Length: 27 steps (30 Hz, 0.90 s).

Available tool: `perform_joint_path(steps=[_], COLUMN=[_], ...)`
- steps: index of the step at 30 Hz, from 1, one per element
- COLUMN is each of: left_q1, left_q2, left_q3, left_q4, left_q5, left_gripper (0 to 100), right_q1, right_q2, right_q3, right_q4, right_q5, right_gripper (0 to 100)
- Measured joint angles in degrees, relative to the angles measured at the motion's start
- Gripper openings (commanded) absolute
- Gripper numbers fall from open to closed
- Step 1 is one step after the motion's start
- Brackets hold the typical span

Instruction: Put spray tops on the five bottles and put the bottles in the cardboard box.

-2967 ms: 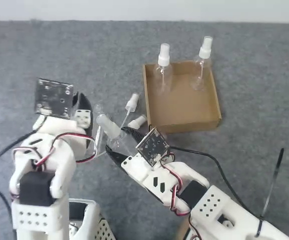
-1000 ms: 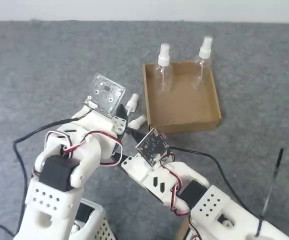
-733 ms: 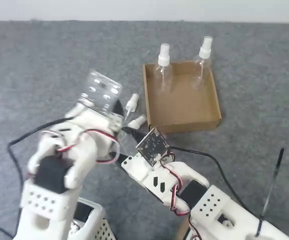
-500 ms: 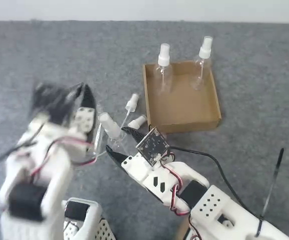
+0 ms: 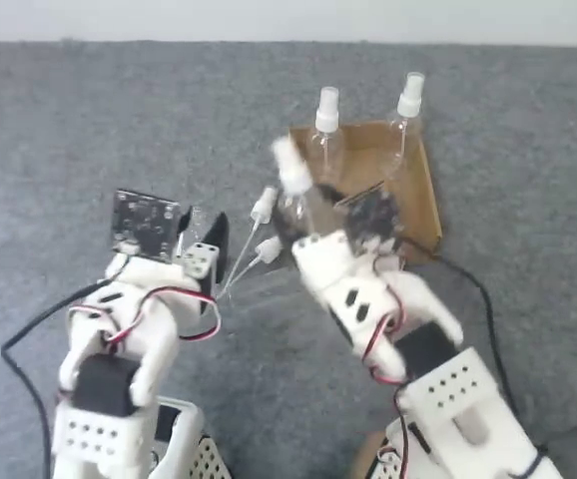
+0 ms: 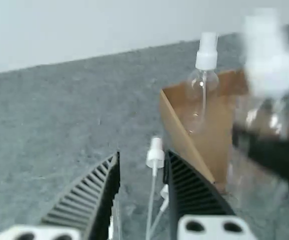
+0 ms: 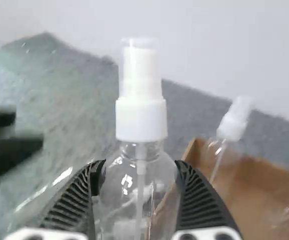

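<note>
**High view:** We find the job a little past halfway. Two clear plastic bottles with white spray tops stand inside the shallow brown cardboard box [image 5: 413, 195] along its far wall: the far-left bottle [image 5: 326, 135] and the far-right bottle [image 5: 405, 115]. The right pincer [image 5: 303, 215] pinches the third bottle [image 5: 293, 185], clear and already capped, above the box's near-left corner. It is not yet set down. Just outside the box, on the grey tabletop [image 5: 89, 120], lie two loose white tops with thin dip tubes: the upper spray top [image 5: 264, 205] and the lower spray top [image 5: 269, 246]. Both are near the left pincer [image 5: 217, 244]. Beside that pincer we make out what may be an uncapped bottle neck, though we cannot be sure.

**Left wrist view:** The left pincer's jaws stand spread and hold nothing. Through the gap between them we see the upper spray top [image 6: 155, 154], with the cardboard box [image 6: 184, 135] and the far-left bottle [image 6: 203, 95] beyond. The third bottle [image 6: 269, 70] hangs blurred at the box's near side.

**Right wrist view:** The right pincer is pressed against the clear body of the third bottle [image 7: 139, 115], whose white top sits on its neck. Behind it are the box's brown floor and a boxed bottle [image 7: 233, 122].

We judge that three tops are fitted and two bottles are boxed. The third needs only to be lowered in. Going by the task's count of five, two tops remain to be fitted and three bottles to be packed.
</note>
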Motion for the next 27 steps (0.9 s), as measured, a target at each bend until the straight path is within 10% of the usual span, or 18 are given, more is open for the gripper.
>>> perform_joint_path(steps=[13, 27], left_q1=[7.3, 7.65], left_q2=[0.0, 0.0], left_q3=[9.14, 12.84], left_q4=[-5.89, -11.16], left_q5=[3.78, 2.99], left_gripper=[26, 26], right_q1=[2.81, -4.92], right_q2=[29.71, 34.11], right_q3=[-28.31, -44.31], right_q4=[2.64, 28.04], right_q5=[0.0, 0.18], right_gripper=[0.6, 0.6])
